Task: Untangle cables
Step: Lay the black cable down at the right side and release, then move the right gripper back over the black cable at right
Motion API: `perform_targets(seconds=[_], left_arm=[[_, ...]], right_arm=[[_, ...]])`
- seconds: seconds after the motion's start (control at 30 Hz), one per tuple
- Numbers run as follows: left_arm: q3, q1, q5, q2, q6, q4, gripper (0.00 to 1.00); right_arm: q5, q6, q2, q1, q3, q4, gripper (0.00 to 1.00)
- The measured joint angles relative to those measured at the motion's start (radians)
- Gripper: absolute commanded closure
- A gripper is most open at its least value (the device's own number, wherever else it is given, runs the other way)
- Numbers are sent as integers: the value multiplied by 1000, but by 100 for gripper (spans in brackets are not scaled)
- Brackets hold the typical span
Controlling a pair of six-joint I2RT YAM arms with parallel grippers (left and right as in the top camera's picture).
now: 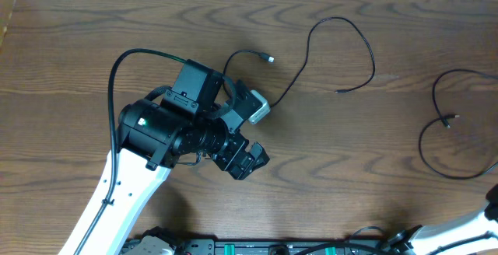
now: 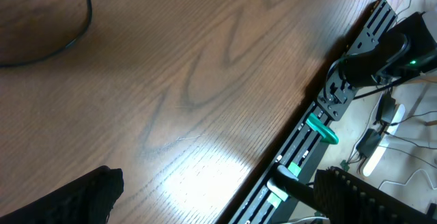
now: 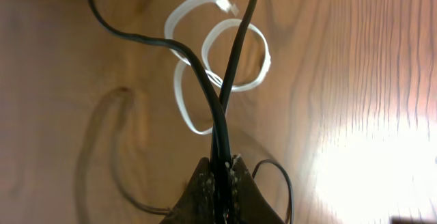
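Black cable, 2 strands, is pinched in the closed right gripper, a white cable looped at its 12 o'clock; the left gripper gapes empty, a second black cable lying at the table's 1 o'clock.

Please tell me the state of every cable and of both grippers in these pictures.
Left gripper: open, holding nothing.
Right gripper: shut on the pinched thin black cable.
Central thin black cable: slack, open loop on the wooden table, not held.
Right-edge thin black cable: loose loops, running out of view.
Flat white cable: coiled in loops on the table.
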Motion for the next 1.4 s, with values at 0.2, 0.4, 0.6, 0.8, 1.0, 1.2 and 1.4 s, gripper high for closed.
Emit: perform_targets(seconds=[0.2,0.4,0.6,0.8,1.0,1.2,1.4], left_arm=[[0,0,0,0,0,0,5],[0,0,0,0,0,0,5],[0,0,0,0,0,0,5],[0,0,0,0,0,0,5],[0,0,0,0,0,0,5],[0,0,0,0,0,0,5],[0,0,0,0,0,0,4]], right_arm=[[3,52,146,-5,-16,-110,1],[-48,51,169,-8,-16,-135,1],[-383,-211,169,-4,-16,-124,1],[-602,-549,169,107,-16,-136,1],[-530,-683,169,313,-70,-86,1],[-385,-698,169,471,-193,-20,1],[-261,-654,169,541,-353,-14,1]])
